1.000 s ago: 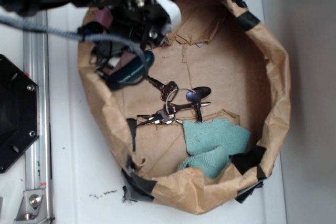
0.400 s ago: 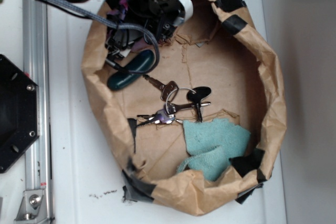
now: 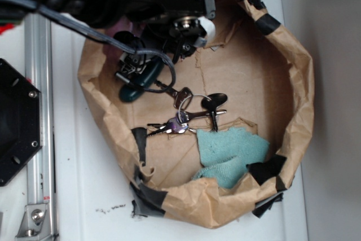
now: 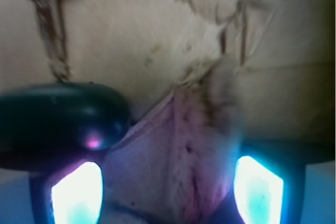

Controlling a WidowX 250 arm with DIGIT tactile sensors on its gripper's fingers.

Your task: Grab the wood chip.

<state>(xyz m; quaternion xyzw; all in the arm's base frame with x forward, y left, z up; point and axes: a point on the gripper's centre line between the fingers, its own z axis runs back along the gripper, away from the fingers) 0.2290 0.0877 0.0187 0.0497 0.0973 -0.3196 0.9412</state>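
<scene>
Between the claw's (image 4: 167, 187) spread fingers lies the wood chip (image 4: 178, 156), beside the dark green handle (image 4: 60, 119).

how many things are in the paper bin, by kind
wood chip: 1
dark green handle: 1
key bunch: 1
teal cloth: 1
total: 4
</scene>
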